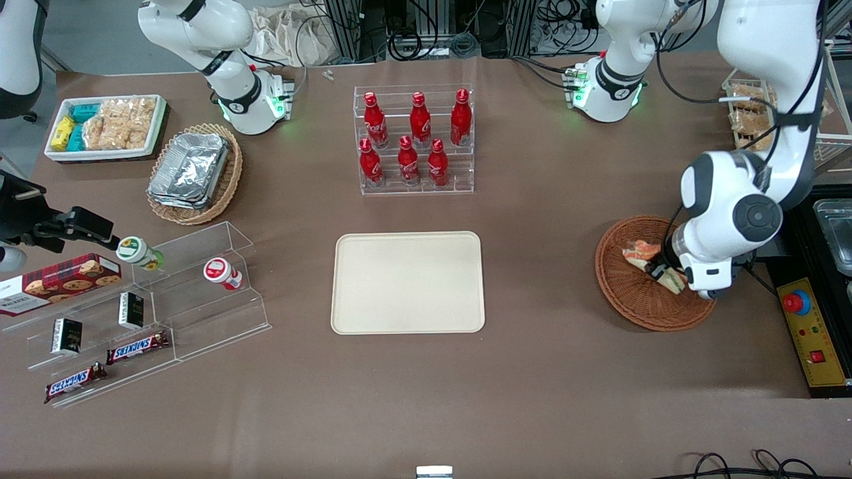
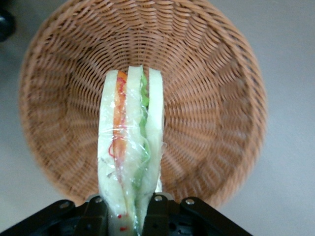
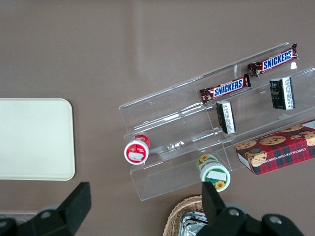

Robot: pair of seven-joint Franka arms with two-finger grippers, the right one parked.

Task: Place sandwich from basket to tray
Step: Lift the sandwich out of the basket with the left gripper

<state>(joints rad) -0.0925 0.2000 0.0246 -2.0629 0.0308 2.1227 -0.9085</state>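
While wrapped sandwich (image 2: 130, 147) shows white bread, orange and green layers, gripper (image 2: 132, 209) fingers (image 2: 156, 209) clamp its end over basket (image 2: 216, 113). No second wrapped piece (image 1: 640, 253) in basket. Tray (image 1: 408, 282) bare on desk (image 1: 532, 386).

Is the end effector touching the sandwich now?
Touching. The left wrist view shows the end effector over the basket, its fingers closed against both sides of the sandwich.

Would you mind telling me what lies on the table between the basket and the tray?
Nothing: the front view shows only bare brown table between the basket and the tray. The gripper holds the sandwich over the basket.
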